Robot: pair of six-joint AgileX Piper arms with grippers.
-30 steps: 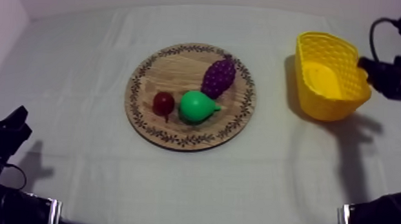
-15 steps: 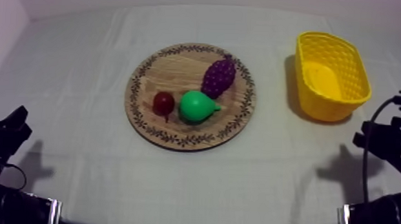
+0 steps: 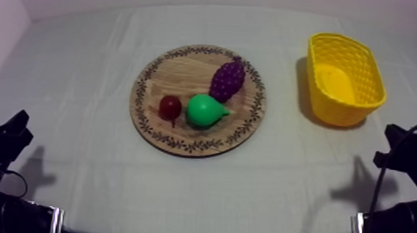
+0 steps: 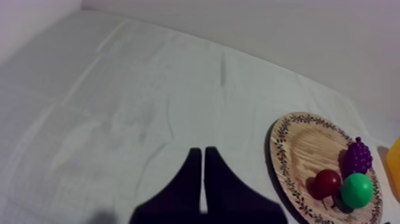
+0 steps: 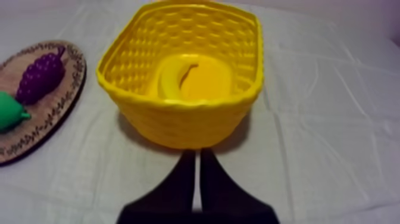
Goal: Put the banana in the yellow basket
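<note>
The banana lies inside the yellow basket, which stands at the table's right; from above the banana rests on the basket floor. My right gripper is shut on nothing, a short way in front of the basket, and it sits low at the right edge. My left gripper is shut and empty, resting at the lower left, far from the wooden board.
On the board lie a bunch of grapes, a green pear and a small red fruit. Bare cloth stretches between the board and the basket and along the table's front.
My right arm has drawn back from beside the basket's right rim to the lower right edge of the table. The left arm and the fruit have not moved.
</note>
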